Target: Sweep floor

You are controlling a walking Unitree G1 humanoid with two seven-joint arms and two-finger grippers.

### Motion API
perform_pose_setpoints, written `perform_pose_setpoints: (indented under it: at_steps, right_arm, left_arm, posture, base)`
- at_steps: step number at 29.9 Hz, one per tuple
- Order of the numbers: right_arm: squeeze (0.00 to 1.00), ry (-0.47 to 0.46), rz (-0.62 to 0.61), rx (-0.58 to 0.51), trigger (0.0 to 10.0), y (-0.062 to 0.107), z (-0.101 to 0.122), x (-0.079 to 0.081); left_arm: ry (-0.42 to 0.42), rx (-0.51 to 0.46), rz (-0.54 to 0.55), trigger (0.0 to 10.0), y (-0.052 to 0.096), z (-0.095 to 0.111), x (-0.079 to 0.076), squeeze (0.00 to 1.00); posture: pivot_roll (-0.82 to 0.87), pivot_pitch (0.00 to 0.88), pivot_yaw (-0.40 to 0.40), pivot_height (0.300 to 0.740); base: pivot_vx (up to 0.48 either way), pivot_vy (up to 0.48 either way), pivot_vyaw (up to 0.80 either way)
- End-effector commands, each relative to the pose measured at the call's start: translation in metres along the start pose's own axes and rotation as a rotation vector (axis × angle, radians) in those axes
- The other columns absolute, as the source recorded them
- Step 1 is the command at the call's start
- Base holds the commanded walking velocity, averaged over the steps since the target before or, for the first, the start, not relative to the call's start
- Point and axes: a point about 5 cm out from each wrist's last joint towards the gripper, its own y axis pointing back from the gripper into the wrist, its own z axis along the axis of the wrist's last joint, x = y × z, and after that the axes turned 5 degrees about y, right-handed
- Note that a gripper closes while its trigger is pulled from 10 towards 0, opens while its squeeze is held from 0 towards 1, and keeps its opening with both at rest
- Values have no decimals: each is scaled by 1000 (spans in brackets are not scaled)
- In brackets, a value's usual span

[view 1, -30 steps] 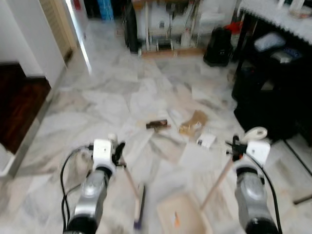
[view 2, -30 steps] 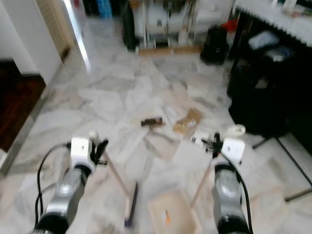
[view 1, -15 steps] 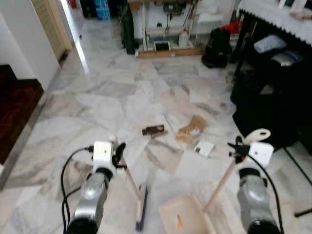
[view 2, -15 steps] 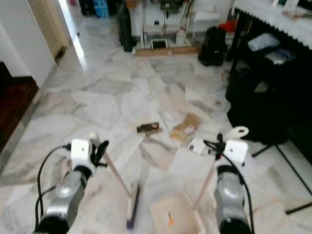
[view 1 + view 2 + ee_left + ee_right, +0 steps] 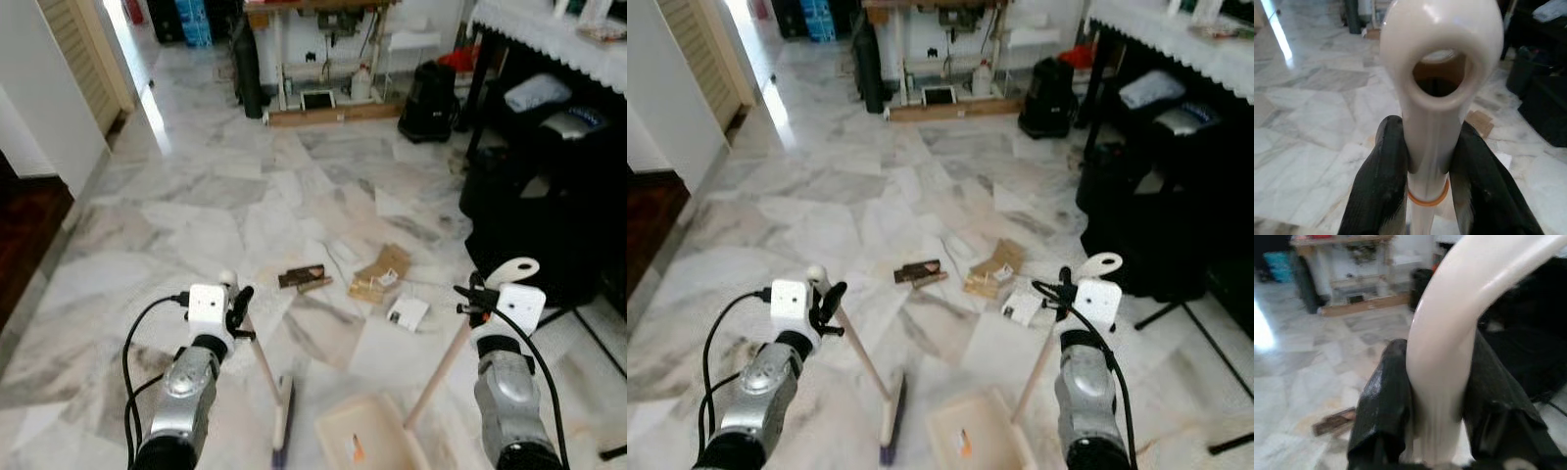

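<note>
Left claw point(image 5: 1429, 161) grips broom point(image 5: 265, 367), right claw point(image 5: 1437, 401) grips dustpan point(image 5: 364, 441)

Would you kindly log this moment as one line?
left gripper: shut on broom | right gripper: shut on dustpan | litter: ahead on floor

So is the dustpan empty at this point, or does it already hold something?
Not empty: the dustpan holds one small orange scrap on its tray. The brown and white litter lies on the floor ahead of it.
</note>
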Motion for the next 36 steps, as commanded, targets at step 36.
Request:
perform_pose_setpoints:
  at_steps: [36]
  right_arm:
    - [0, -19, -28, -28, 10000, -3, 7, -6]
  left_arm:
    - [-9, -38, -5, 10000, -6, 11, -3, 0]
  posture:
    - [-56, 0, 35, 740]
  base:
    - [339, 0, 0]
